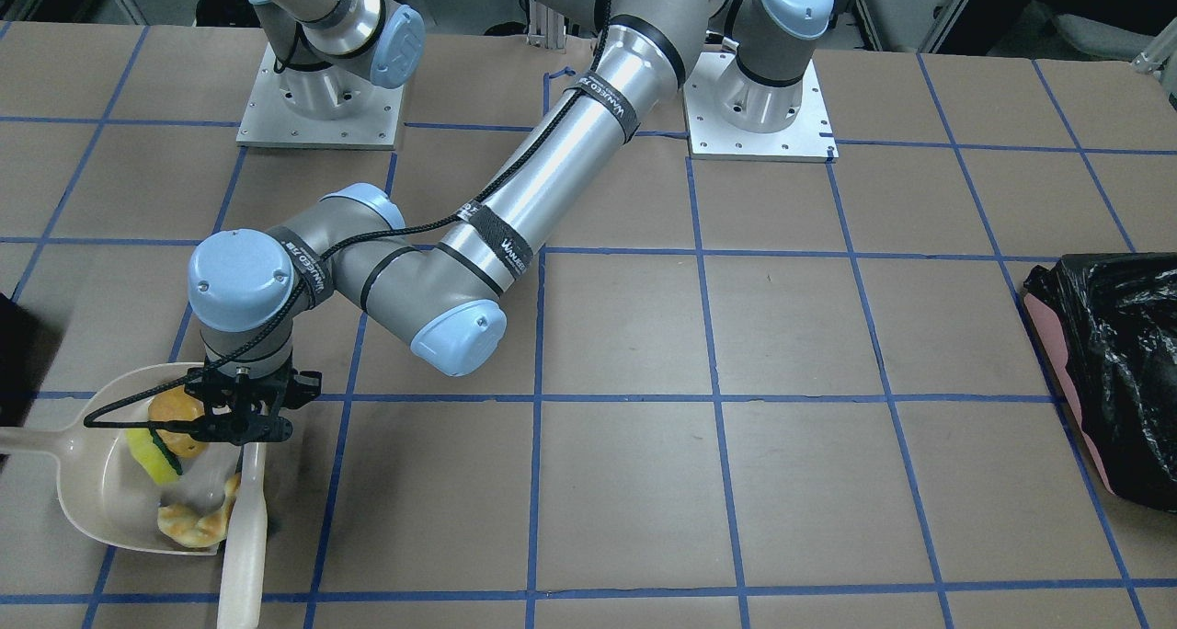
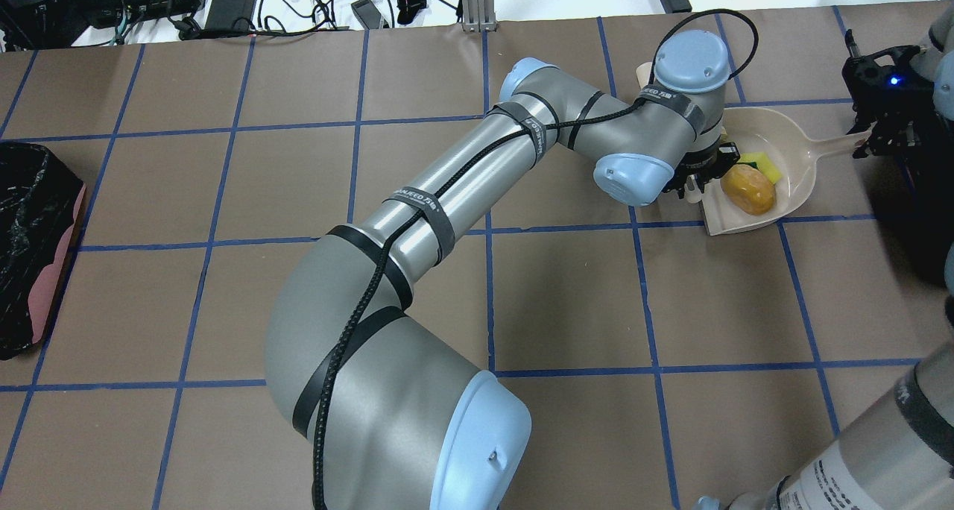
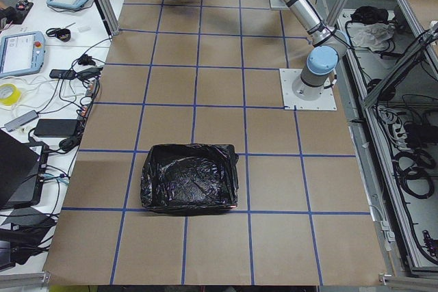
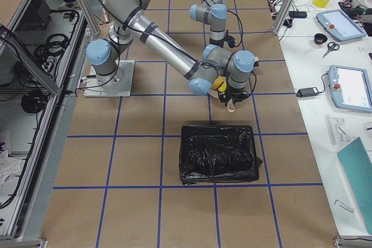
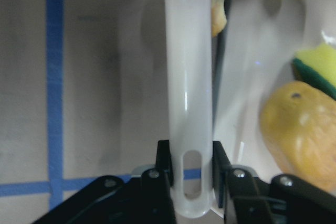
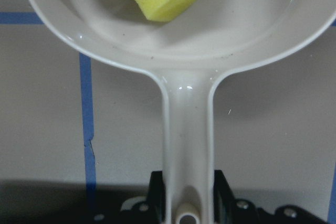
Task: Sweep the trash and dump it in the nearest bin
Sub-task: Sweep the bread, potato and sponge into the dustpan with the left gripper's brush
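A white dustpan lies on the table at the robot's right end and also shows in the overhead view. In it lie the golden-brown bun, the yellow sponge wedge and the croissant-like pastry. My left gripper reaches across and is shut on the white brush handle at the pan's open edge. My right gripper is shut on the dustpan handle. The bun and sponge show overhead; the pastry is hidden there under the left wrist.
A bin lined with a black bag stands close to the dustpan at the robot's right end. Another black-bagged bin stands at the far left end. The left arm stretches across the table's middle.
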Controlling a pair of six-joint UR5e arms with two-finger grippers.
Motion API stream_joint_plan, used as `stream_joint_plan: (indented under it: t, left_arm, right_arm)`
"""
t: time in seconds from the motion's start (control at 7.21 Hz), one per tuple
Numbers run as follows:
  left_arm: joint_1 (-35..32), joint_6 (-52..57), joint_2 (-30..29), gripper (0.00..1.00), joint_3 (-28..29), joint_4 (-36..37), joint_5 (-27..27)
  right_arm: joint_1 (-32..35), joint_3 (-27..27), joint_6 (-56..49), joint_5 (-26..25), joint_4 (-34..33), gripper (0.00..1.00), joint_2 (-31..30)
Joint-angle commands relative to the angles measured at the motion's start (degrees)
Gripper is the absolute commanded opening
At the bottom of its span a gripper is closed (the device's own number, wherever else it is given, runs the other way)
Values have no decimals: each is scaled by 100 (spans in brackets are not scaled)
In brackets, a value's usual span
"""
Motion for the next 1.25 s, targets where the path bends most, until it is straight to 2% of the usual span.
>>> stream_joint_plan:
  t: [0.0,0.14,0.42,0.83,1.11]
  left_arm:
    - [-279,-542,5,0,138,45,-86]
    - [-315,-596,101,0,226,28,-120]
    - [-193,224,425,0,52,-399,-147]
    - [692,1271,1171,0,-657,-1366,-95]
    - [1055,1992,1934,0,-1394,-1816,239]
  right_arm:
    - [-3,0,1,1,-9,12,3]
    - [-3,0,1,1,-9,12,3]
    - [-3,0,27,1,-9,12,3]
    - [-126,-70,89,211,279,9,-180]
    - [-573,-79,132,983,911,8,-392]
